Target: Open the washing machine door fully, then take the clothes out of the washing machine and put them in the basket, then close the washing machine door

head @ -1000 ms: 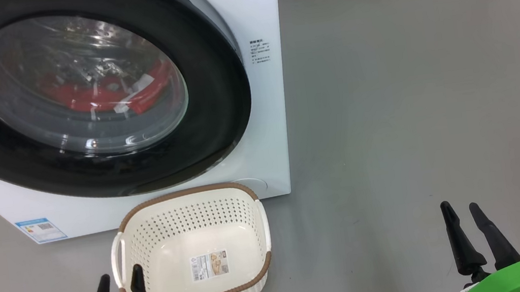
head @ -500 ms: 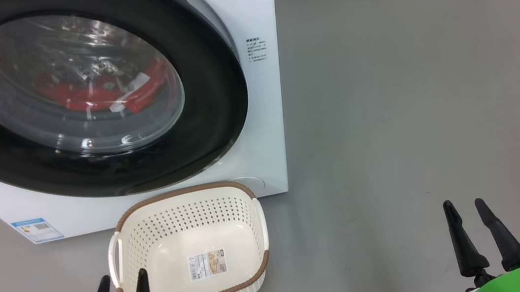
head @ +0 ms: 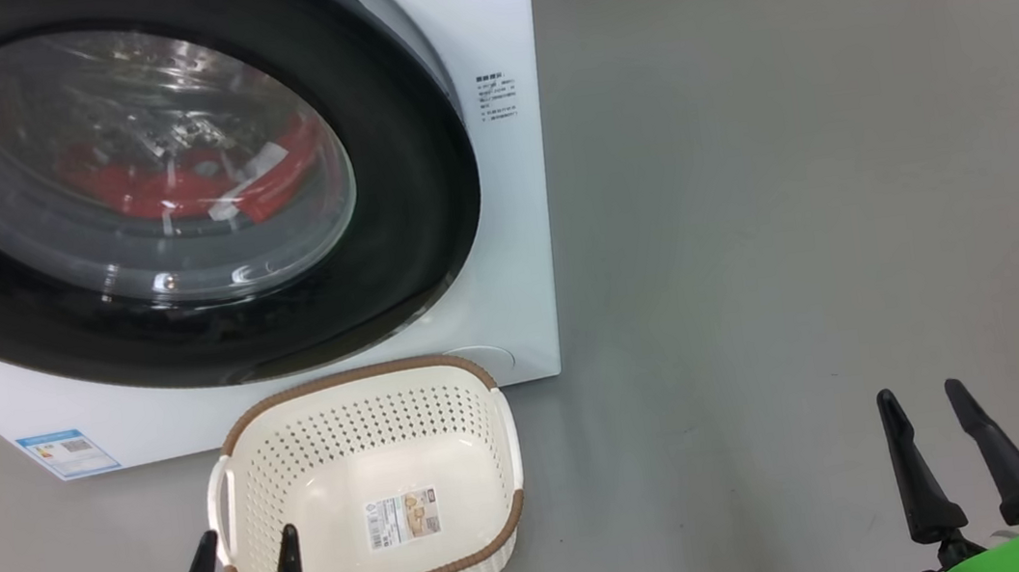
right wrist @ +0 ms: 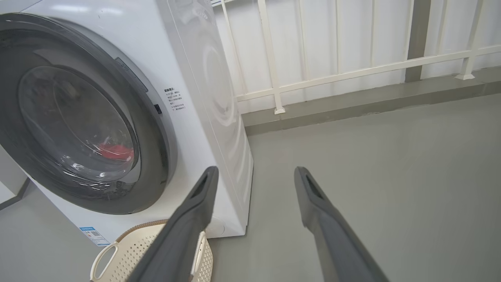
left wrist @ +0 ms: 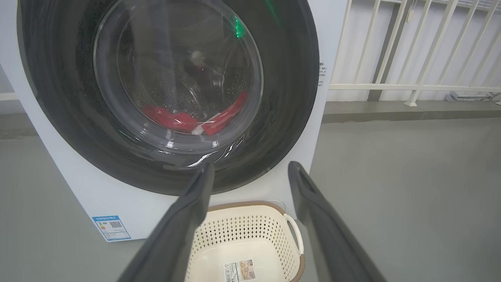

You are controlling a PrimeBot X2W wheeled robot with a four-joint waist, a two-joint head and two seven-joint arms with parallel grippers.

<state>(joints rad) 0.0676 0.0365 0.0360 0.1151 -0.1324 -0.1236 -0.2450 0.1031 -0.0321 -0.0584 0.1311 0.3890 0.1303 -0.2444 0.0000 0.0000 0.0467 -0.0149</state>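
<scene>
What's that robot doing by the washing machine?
It is getting ready to unload laundry. The washing machine has its door slightly ajar, and the red clothes lie inside behind it. An empty basket stands on the floor right in front of the machine. The left gripper hovers open at the basket's near corner, and the right gripper hangs open over the floor further right. Neither holds anything yet.
</scene>
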